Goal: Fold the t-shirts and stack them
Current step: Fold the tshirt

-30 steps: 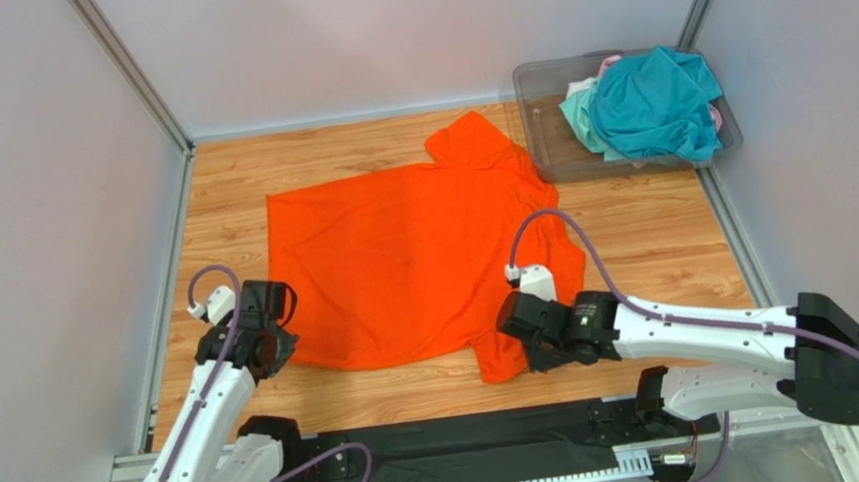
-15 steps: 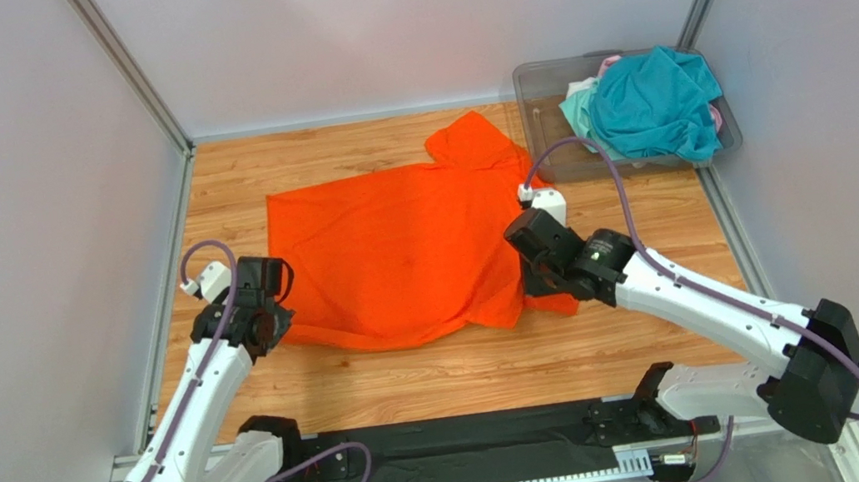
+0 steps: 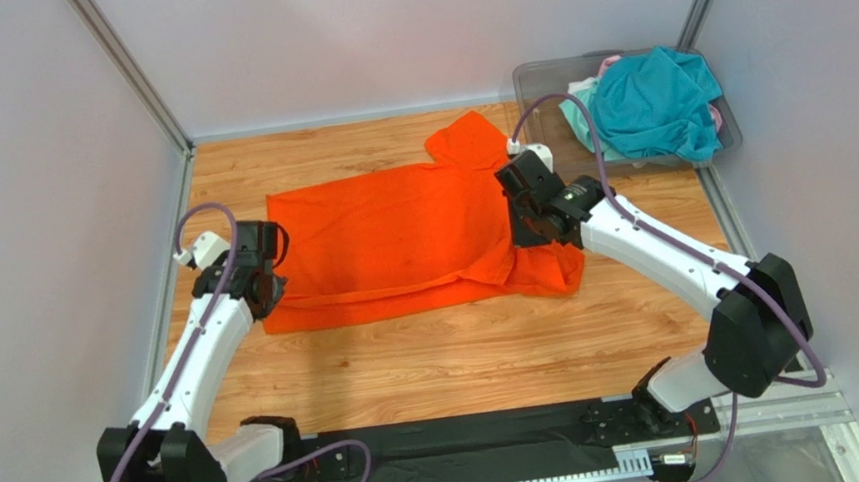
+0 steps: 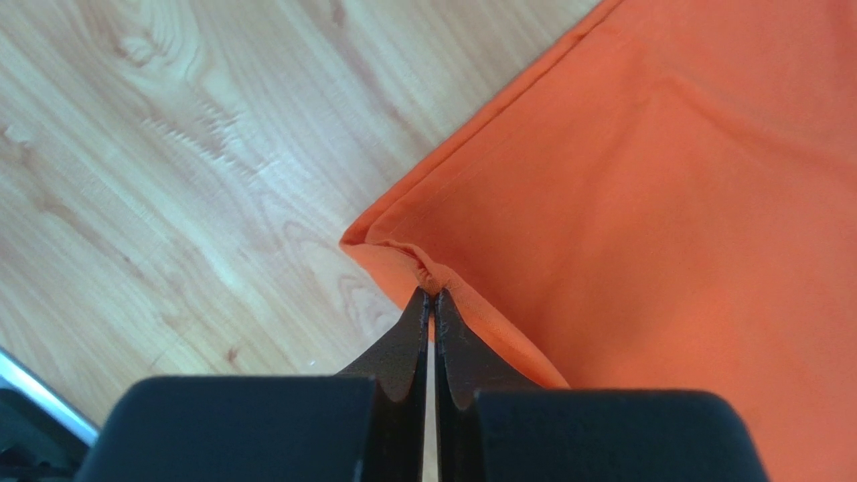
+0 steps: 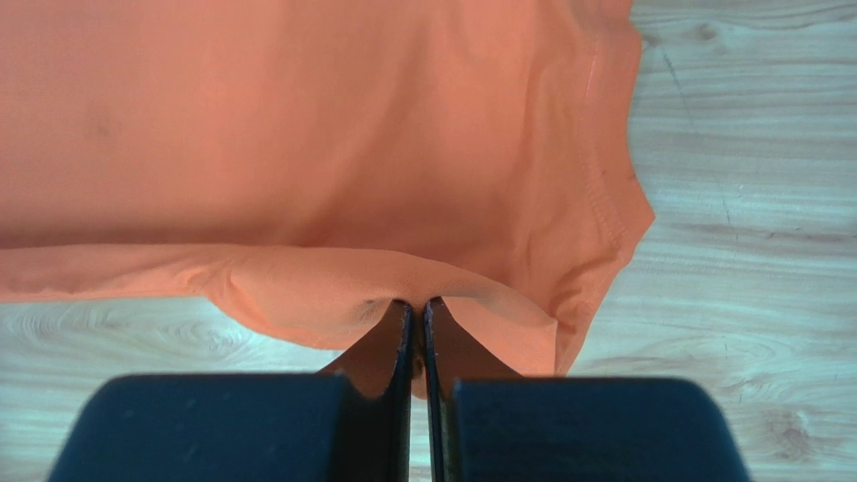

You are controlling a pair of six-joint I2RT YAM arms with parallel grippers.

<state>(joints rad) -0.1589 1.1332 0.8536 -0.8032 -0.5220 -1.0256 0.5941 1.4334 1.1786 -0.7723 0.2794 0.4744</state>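
The bright orange t-shirt (image 3: 397,239) lies on the wooden table, its near half lifted and carried over the far half. My left gripper (image 3: 261,292) is shut on the shirt's left near corner (image 4: 427,276). My right gripper (image 3: 531,227) is shut on the shirt's right near edge (image 5: 402,291), beside a sleeve (image 5: 593,251). Another sleeve (image 3: 468,135) sticks out at the back. The teal t-shirt (image 3: 655,102) lies heaped in the bin, with pale mint (image 3: 581,113) and pink (image 3: 608,63) fabric showing under it.
The clear grey plastic bin (image 3: 543,112) stands at the back right corner. Grey walls with metal posts close in the table on the left, back and right. Bare wood (image 3: 450,352) lies between the shirt and the arm bases.
Both grippers have moved away from the near edge toward the back, carrying the shirt's near edge with them. The shirt now shows as a narrower band, folded over itself.
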